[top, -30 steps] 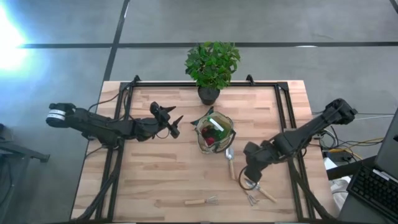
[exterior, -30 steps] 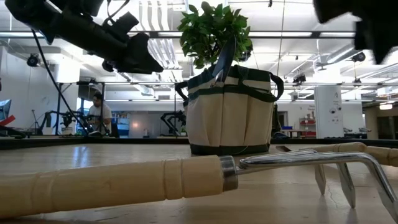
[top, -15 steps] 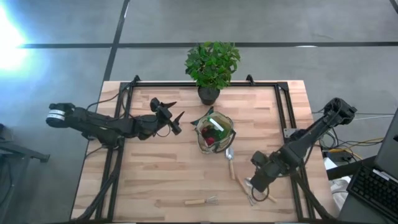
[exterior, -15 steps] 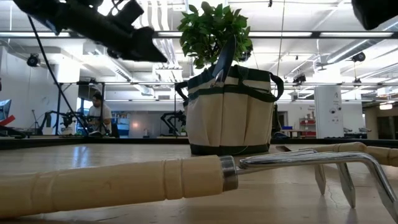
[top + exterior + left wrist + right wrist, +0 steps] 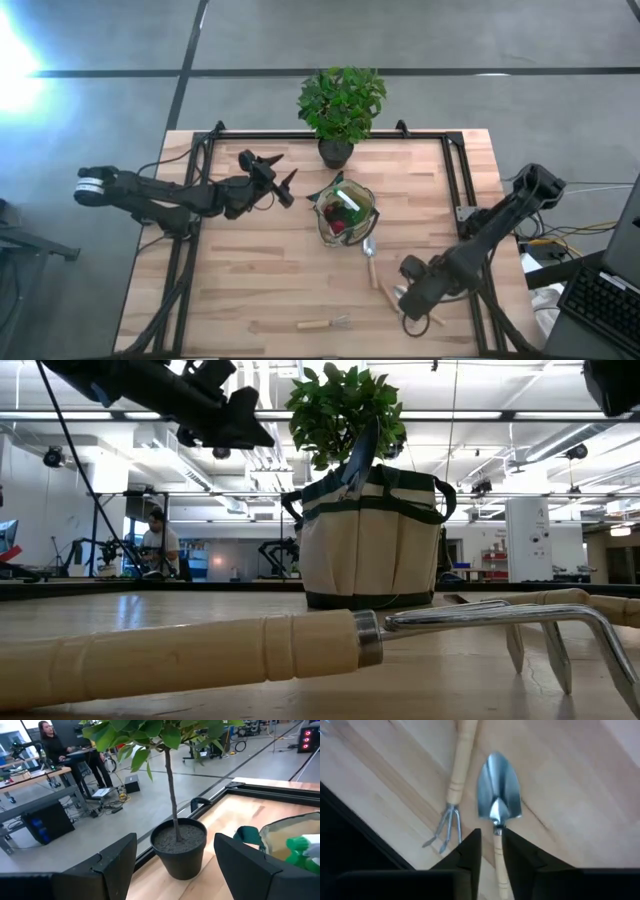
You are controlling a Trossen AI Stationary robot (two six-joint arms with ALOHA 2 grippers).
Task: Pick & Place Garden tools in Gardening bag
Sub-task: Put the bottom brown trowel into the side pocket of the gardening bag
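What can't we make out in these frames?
- Right gripper, right wrist view: whether the jaws grip the trowel handle between them; handle runs off the edge.
- High view: right arm hides the tools beneath it.
- Gardening bag, low view: wall hides contents.
- Left gripper: open, idle.

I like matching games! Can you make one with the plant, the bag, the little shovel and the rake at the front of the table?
Things:
1. potted plant
2. gardening bag
3. trowel
4. hand rake

Places:
A. alone near the table's front edge
B. table's back edge
C. under the right end effector
D. middle of the table, in front of the plant

Pairs: 1-B, 2-D, 3-C, 4-A
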